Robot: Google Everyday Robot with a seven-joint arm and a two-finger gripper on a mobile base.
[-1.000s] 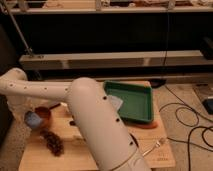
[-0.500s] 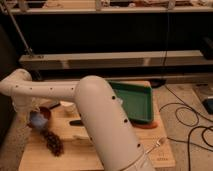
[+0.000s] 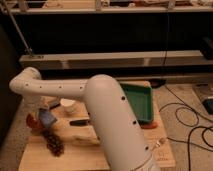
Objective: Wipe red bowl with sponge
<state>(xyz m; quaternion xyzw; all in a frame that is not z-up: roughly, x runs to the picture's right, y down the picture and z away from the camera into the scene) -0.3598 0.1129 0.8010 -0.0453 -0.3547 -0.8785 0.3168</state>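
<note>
A thick white robot arm point(image 3: 117, 125) rises from the bottom middle of the view, runs left across the light wooden desk point(image 3: 35, 157) and bends down at its elbow over the desk's left side. At the end of the arm the pincer point(image 3: 44, 113) hangs low above the left edge of the desk, pressed together on a small flat light-blue rectangular sponge point(image 3: 47, 119), which sits tilted in its grip. Just under and to the left of the sponge lies the round, shallow orange-red bowl point(image 3: 32, 122). Only its left rim and a bit of its inside show, because the sponge and pincer cover the rest. The sponge is at or just above the red bowl's inside, and I cannot tell whether they touch.

A small white cup point(image 3: 67, 105) stands just right of the pincer, close under the forearm. In front of it a dark, slim tool point(image 3: 80, 121) lies flat on the wood. Nearer the front a brown knobbly cluster point(image 3: 55, 144) rests on the desk. On the right, past the arm, sits a green rectangular plastic tray point(image 3: 142, 102), with a small orange-red piece point(image 3: 149, 125) at its near corner. Black cables point(image 3: 190, 115) loop over the floor to the right of the desk.
</note>
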